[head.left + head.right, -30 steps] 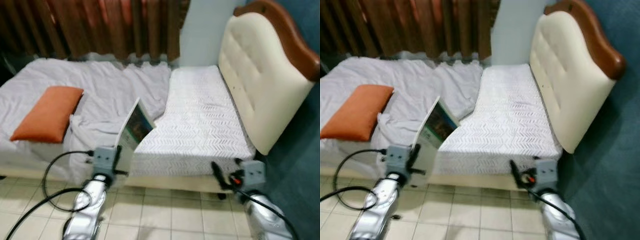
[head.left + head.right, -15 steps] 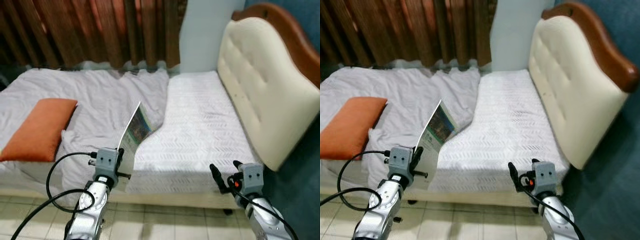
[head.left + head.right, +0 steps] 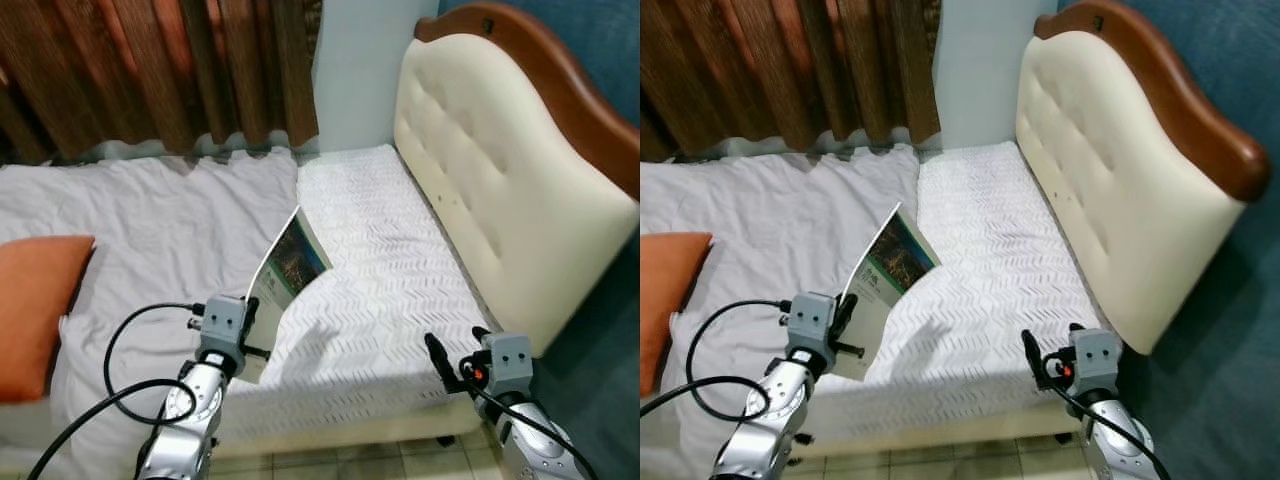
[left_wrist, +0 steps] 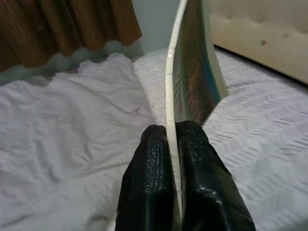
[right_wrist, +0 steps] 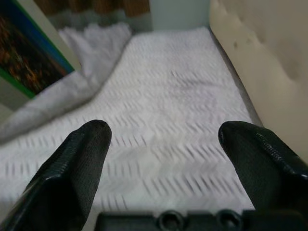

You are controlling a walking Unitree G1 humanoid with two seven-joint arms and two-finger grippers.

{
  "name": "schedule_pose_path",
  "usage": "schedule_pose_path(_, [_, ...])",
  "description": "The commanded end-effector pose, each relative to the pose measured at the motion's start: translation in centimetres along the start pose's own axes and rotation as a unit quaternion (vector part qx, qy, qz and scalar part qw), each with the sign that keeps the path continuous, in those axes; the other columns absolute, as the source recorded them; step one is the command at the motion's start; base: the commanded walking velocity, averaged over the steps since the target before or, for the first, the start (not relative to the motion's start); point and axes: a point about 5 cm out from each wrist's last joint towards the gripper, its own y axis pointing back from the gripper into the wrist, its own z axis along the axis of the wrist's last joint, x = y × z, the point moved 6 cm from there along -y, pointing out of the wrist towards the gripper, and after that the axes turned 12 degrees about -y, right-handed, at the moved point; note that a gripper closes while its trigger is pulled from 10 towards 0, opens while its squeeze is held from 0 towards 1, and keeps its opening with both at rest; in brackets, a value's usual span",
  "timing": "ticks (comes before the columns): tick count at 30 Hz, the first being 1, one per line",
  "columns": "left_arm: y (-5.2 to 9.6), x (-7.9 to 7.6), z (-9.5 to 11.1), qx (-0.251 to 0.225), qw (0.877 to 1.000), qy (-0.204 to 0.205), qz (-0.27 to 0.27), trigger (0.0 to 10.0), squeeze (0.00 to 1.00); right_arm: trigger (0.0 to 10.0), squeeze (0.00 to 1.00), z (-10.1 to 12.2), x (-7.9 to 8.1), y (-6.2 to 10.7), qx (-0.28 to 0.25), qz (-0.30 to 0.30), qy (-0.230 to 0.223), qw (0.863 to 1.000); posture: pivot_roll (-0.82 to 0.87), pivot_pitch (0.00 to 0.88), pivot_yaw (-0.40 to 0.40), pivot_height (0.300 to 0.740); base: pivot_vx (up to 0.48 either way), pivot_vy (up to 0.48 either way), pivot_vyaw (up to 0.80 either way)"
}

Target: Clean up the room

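Bedroom scene: brown curtains along the back wall, a bed with a padded cream headboard off to the right, and a teal wall behind that.

Going left to right: an orange pillow sits at the bed's left edge, on a rumpled grey sheet that covers the left half. The right half is a white quilt with a zigzag pattern, looking fairly smooth.

The left gripper is near the bed's front edge, about where sheet meets quilt, and it's pinched tight on a thin book (or magazine, hard to say). You can see both black fingers squeezing the lower edge, with the book standing up tilted over the bed, cover facing right. It doesn't look like it's resting flat on anything yet.

The right gripper hangs over the bed's front right corner, fingers spread wide apart with nothing between them, just quilt below.

As for progress, my guess is we're mid-job. The book is picked up but hasn't been put anywhere, so it still needs a home. The grey sheet is still wrinkled and the pillow sits far from the headboard, so those probably still need sorting too. Right arm looks free to help.
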Motion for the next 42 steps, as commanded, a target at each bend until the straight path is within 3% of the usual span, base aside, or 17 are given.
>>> schedule_pose_path(1, [-0.1, 1.3, 0.6, -0.012, 1.000, -0.001, 0.020, 10.0, 0.00, 10.0, 0.00, -0.1, 0.7, 0.1, 0.000, 0.008, 0.000, 1.000, -0.12, 0.000, 0.040, 0.740, 0.480, 0.000, -0.80])
schedule_pose_path(12, [-0.1, 0.8, 0.6, -0.012, 1.000, 0.004, 0.018, 10.0, 0.00, 10.0, 0.00, -0.2, 0.6, 0.4, 0.001, 0.010, -0.001, 1.000, -0.12, 0.000, 0.036, 0.740, 0.480, 0.000, -0.07])
schedule_pose_path(16, [-0.6, -0.5, 0.8, -0.011, 1.000, 0.026, -0.001, 10.0, 0.00, 10.0, 0.00, -0.4, 0.8, 0.5, 0.005, 0.013, -0.002, 1.000, -0.13, 0.000, 0.035, 0.740, 0.480, 0.000, 0.00])
schedule_pose_path(18, [-1.2, -2.6, 1.2, -0.005, 0.996, 0.085, -0.036, 10.0, 0.00, 10.0, 0.00, -0.5, 1.0, 0.7, 0.007, 0.015, -0.003, 1.000, -0.13, 0.018, 0.032, 0.740, 0.480, 0.000, 0.00])
schedule_pose_path(19, [-1.8, -4.6, 1.3, 0.010, 0.990, 0.123, -0.074, 10.0, 0.00, 10.0, 0.00, -0.6, 1.1, 0.8, 0.009, 0.017, -0.004, 1.000, -0.13, 0.033, 0.028, 0.740, 0.000, 0.000, 0.00])
schedule_pose_path(22, [-3.7, -10.2, 2.7, 0.036, 0.960, 0.196, -0.195, 10.0, 0.00, 10.0, 0.00, -1.0, 1.4, 1.6, 0.022, 0.021, -0.003, 1.000, -0.17, 0.088, 0.016, 0.740, 0.000, 0.000, 0.00])
schedule_pose_path(24, [-4.9, -11.8, 3.7, 0.049, 0.948, 0.217, -0.227, 10.0, 0.00, 10.0, 0.00, -1.2, 1.6, 2.5, 0.031, 0.026, 0.002, 0.999, -0.20, 0.111, 0.015, 0.740, 0.000, 0.000, 0.00])
schedule_pose_path(26, [-5.8, -12.2, 4.6, 0.055, 0.944, 0.230, -0.228, 10.0, 0.00, 10.0, 0.00, -1.4, 1.6, 3.4, 0.038, 0.028, 0.009, 0.999, -0.23, 0.136, 0.020, 0.740, 0.000, 0.000, 0.00])
schedule_pose_path(30, [-7.5, -13.7, 8.7, 0.037, 0.921, 0.303, -0.241, 10.0, 0.00, 10.0, 0.00, -1.8, 1.3, 6.4, 0.052, 0.011, 0.016, 0.998, -0.35, 0.240, 0.037, 0.740, 0.000, 0.000, 0.00])
schedule_pose_path(32, [-8.0, -14.1, 10.2, 0.027, 0.909, 0.341, -0.237, 10.0, 0.00, 10.0, 0.00, -1.7, 1.5, 7.9, 0.057, 0.004, 0.017, 0.998, -0.39, 0.277, 0.036, 0.740, 0.000, 0.000, 0.00])
schedule_pose_path(34, [-9.1, -12.4, 11.1, 0.013, 0.899, 0.399, -0.181, 10.0, 0.00, 10.0, 0.00, -1.9, 1.8, 10.5, 0.075, -0.009, 0.016, 0.997, -0.46, 0.368, 0.015, 0.740, 0.000, 0.000, 0.00])
schedule_pose_path(36, [-9.4, -11.0, 9.9, 0.027, 0.897, 0.419, -0.135, 10.0, 0.00, 10.0, 0.00, -2.1, 2.1, 12.1, 0.091, -0.011, 0.017, 0.996, -0.49, 0.397, 0.003, 0.740, 0.000, 0.000, 0.00])
schedule_pose_path(38, [-9.2, -9.7, 7.3, 0.061, 0.885, 0.454, -0.082, 10.0, 0.00, 10.0, 0.00, -2.5, 2.4, 13.6, 0.112, -0.009, 0.021, 0.993, -0.52, 0.431, -0.016, 0.740, 0.000, 0.000, 0.00])
schedule_pose_path(39, [-9.2, -9.7, 7.3, 0.061, 0.885, 0.454, -0.082, 10.0, 0.00, 10.0, 0.00, -2.5, 2.4, 13.6, 0.112, -0.009, 0.021, 0.993, -0.52, 0.431, -0.016, 0.740, 0.000, 0.000, 0.00])
schedule_pose_path(40, [-8.6, -8.9, 4.6, 0.092, 0.867, 0.489, -0.039, 10.0, 0.00, 10.0, 0.00, -2.6, 2.7, 15.1, 0.130, -0.007, 0.025, 0.991, -0.54, 0.457, -0.032, 0.740, 0.000, 0.000, 0.00])
schedule_pose_path(41, [-8.1, -8.5, 3.3, 0.108, 0.854, 0.508, -0.018, 10.0, 0.00, 10.0, 0.00, -2.6, 2.6, 15.7, 0.137, -0.010, 0.025, 0.990, -0.54, 0.462, -0.035, 0.740, 0.000, 0.000, 0.00])
schedule_pose_path(42, [-8.1, -8.5, 3.3, 0.108, 0.854, 0.508, -0.018, 10.0, 0.00, 10.0, 0.00, -2.6, 2.6, 15.7, 0.137, -0.010, 0.025, 0.990, -0.54, 0.462, -0.035, 0.740, 0.000, 0.000, 0.00])
